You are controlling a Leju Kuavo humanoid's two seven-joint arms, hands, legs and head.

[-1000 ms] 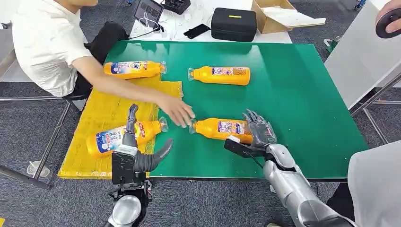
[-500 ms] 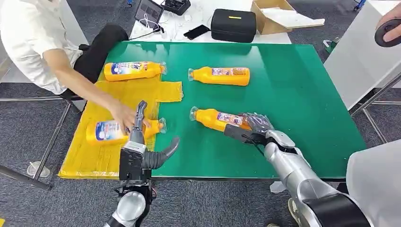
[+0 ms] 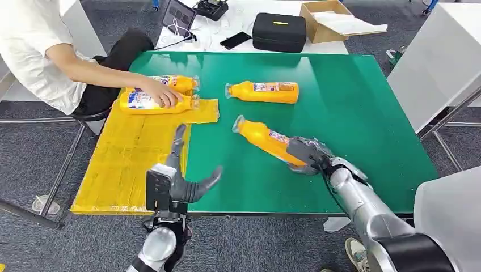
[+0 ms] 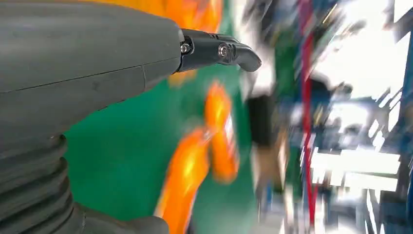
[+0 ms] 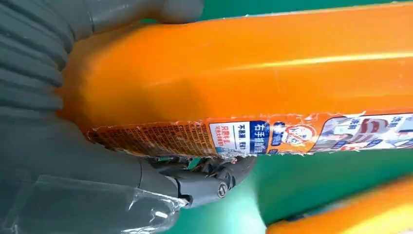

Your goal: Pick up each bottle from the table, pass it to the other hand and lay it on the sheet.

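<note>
- Leftmost, a seated person's hand (image 3: pixel 161 96) rests on a capped orange plastic bottle with a blue label (image 3: pixel 156 102), lying on the far edge of the yellow sheet (image 3: pixel 130 153) just in front of a second orange bottle (image 3: pixel 176 83). A second ago this bottle lay near the sheet's front edge; the person has carried it back, probably to free the laying area.
- Next, the robot's left hand (image 3: pixel 184 175) hovers released over the seam between sheet and green tabletop (image 3: pixel 363 107), fingers apart and thumb out, apparently posed to receive the handover. It has crept slightly toward the centre.
- At the centre rear, a third orange bottle (image 3: pixel 264 92) lies on its side on the tabletop, unmoved.
- Right of centre, the right hand (image 3: pixel 309 156) is clenched around the base end of the task's current orange bottle (image 3: pixel 266 140); the right wrist view shows thumb and fingers wrapped round its body. Its capped neck now points away and to the left; a second ago it pointed more squarely left, so the bottle seems swung round on the table, not yet lifted for the pass.
</note>
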